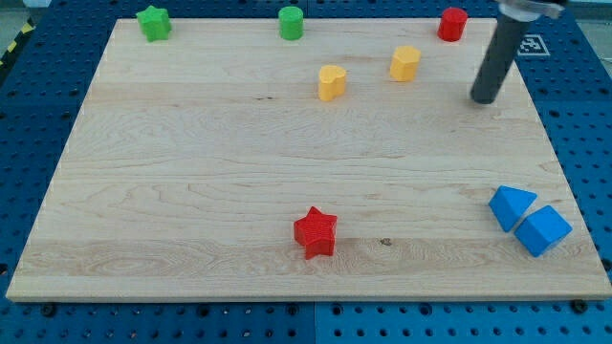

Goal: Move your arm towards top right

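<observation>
My tip [485, 97] is at the lower end of a dark rod that comes down from the view's top right. It rests on the wooden board [191, 191] near its right edge. The red cylinder [452, 24] stands up and to the left of the tip, apart from it. The yellow pentagon-like block [405, 63] is to the tip's left, and the yellow heart [332, 82] lies further left. The tip touches no block.
A green star [153, 22] and a green cylinder [291, 22] sit along the board's top edge. A red star [316, 232] lies near the bottom centre. A blue triangle [511, 206] and a blue cube [542, 230] touch each other at the bottom right.
</observation>
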### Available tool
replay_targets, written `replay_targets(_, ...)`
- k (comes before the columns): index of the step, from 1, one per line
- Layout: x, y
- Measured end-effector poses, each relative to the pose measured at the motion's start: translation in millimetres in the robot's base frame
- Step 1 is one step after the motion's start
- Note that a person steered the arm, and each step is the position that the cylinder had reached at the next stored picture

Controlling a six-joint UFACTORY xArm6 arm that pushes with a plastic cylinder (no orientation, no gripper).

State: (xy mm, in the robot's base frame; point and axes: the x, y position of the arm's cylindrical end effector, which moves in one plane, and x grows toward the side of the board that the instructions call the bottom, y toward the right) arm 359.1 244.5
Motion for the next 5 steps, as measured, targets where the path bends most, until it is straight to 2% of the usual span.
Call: replay_targets(5, -11.3, 5.7)
